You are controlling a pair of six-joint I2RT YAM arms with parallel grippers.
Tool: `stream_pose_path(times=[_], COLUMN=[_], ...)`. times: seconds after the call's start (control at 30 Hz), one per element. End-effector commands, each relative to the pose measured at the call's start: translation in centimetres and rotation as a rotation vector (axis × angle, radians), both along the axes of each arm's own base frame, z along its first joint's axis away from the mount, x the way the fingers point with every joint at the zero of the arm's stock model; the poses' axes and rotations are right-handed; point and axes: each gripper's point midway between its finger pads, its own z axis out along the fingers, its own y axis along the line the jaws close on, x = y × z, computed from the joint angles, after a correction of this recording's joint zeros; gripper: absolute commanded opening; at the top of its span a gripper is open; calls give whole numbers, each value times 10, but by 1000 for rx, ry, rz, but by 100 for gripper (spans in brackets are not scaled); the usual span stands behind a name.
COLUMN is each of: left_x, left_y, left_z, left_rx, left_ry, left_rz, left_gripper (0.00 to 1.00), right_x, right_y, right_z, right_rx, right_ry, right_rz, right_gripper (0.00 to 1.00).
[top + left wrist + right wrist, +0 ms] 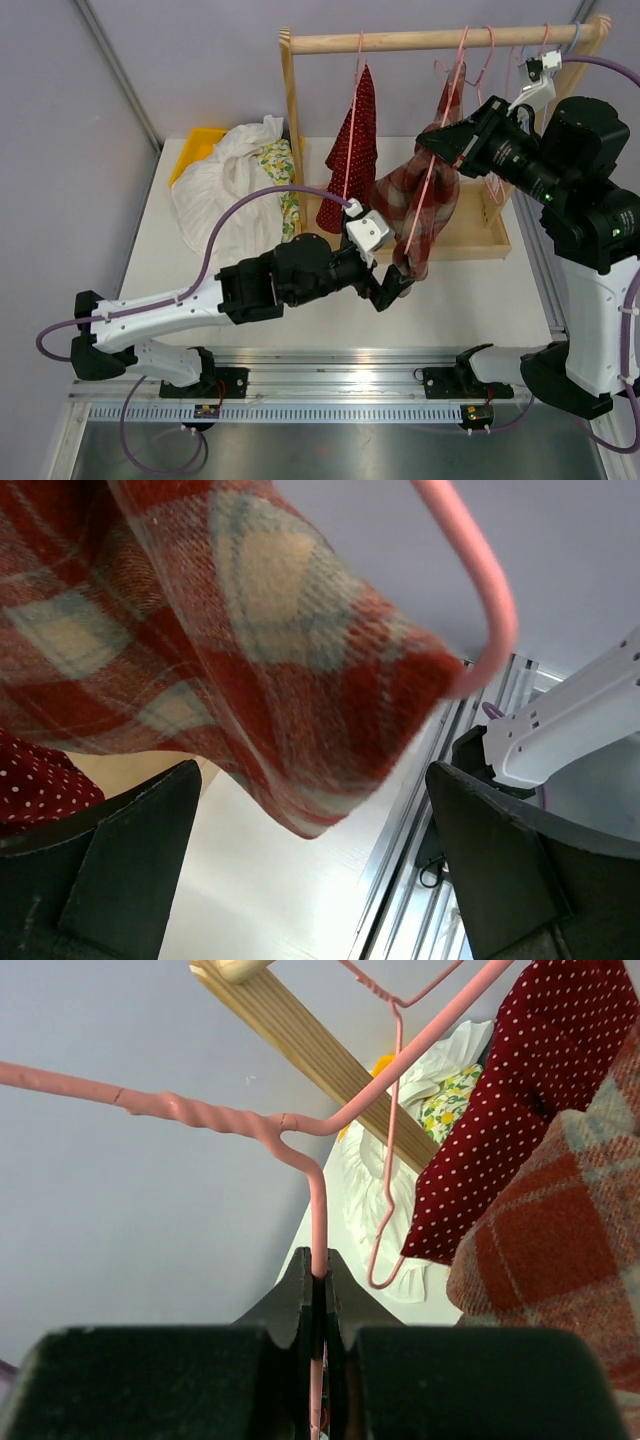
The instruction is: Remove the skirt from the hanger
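Pinching hard, the right gripper (pixel 318 1295) has both fingers clenched on the wire of the pink hanger (pixel 200 1118), just under its twisted neck. The thin wire runs straight up out of the closed jaws. Right beside those fingers, off to one side and hanging lower, is the red plaid skirt (pixel 425 205), draped over that same hanger in a bunched fold. Follow the cloth down and we reach the left gripper (pixel 310 780). It is spread wide and released, with nothing in its grasp. The skirt's lower corner dangles just above the gap between its two dark fingers (pixel 130 860). From the wrist view I cannot tell whether cloth and fingers touch.

Out past the skirt, on the far side from the right gripper, a dark red polka-dot garment (pixel 355 150) hangs from a second pink hanger. Both hangers rise towards the top rail of the wooden rack (pixel 420 41). Further out beyond the left arm, a heap of white and floral clothes (pixel 225 190) lies on the white table (pixel 480 290), spilling over a yellow bin (pixel 195 148).
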Motion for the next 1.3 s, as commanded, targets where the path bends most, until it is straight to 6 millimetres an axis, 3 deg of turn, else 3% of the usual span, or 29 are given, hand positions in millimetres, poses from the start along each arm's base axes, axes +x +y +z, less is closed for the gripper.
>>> stream_pose_path(times=[0.0, 0.03, 0.13, 0.17, 0.23, 0.27, 0.4, 0.53, 0.57, 0.77, 0.9, 1.03, 1.17, 1.27], left_x=[9, 12, 19, 20, 20, 19, 10, -9, -11, -14, -16, -13, -9, -5], left_y=[-3, -3, -3, -3, -5, -7, -10, -10, -6, 3, 2, 1, -1, -3], left_z=[47, 46, 44, 45, 45, 45, 44, 42, 41, 26, 27, 26, 26, 25], left_rx=[-151, -149, -158, -163, -164, -166, -157, -124, -118, -106, -113, -107, -107, -99], left_ry=[-60, -63, -74, -76, -74, -71, -61, -51, -51, -37, -31, -40, -49, -55], left_rz=[60, 77, 114, 118, 117, 111, 70, -4, -2, 14, 6, 20, 40, 56], left_gripper=[99, 99, 78, 54, 38, 35, 32, 61, 63, 67, 67, 59, 37, 12], right_x=[-24, -29, -37, -39, -43, -43, -44, -43, -42, -41, -41, -43, -44, -45], right_y=[-2, -3, -4, -4, -4, -5, -7, -11, -11, -10, -8, -8, -7, -6], right_z=[45, 47, 47, 48, 47, 47, 44, 45, 45, 48, 48, 49, 49, 49], right_rx=[73, 76, 92, 98, 101, 101, 92, 81, 77, 85, 91, 93, 99, 102], right_ry=[-162, -165, -161, -160, -157, -157, -149, -160, -162, -164, -162, -164, -160, -158], right_rz=[41, 44, 58, 61, 66, 63, 55, 35, 31, 35, 43, 46, 58, 64], right_gripper=[0, 0, 0, 0, 0, 0, 0, 0, 0, 0, 0, 0, 0, 0])
